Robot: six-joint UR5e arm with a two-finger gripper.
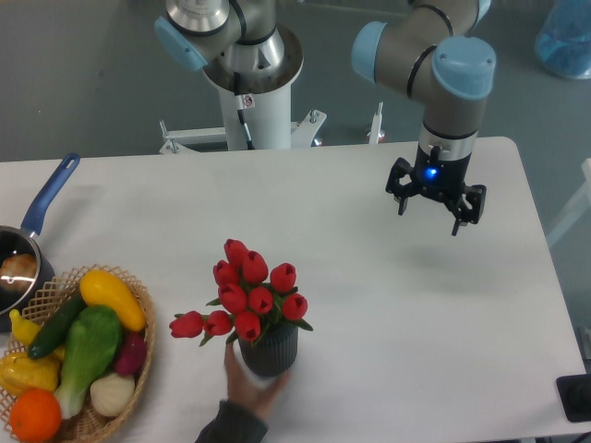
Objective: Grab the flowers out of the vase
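One vase (pixel 270 353) at table (pixel 369 277) 6 o'clock held roughly ten flowers (pixel 247 293); a hand (pixel 247 380) partly hid its base. One gripper (pixel 436 205), jaws apart, empty, hovered at 2 o'clock.

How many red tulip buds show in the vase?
10: eight clustered above the vase, from the top bud down to the rim, and two drooping left. Others may hide behind these.

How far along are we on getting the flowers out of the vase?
Nothing is done: the flowers sit in the vase, which a person's hand steadies. In hand: the gripper hangs open and empty above the table, far right of the bunch. Left: approach, grasp, lift.
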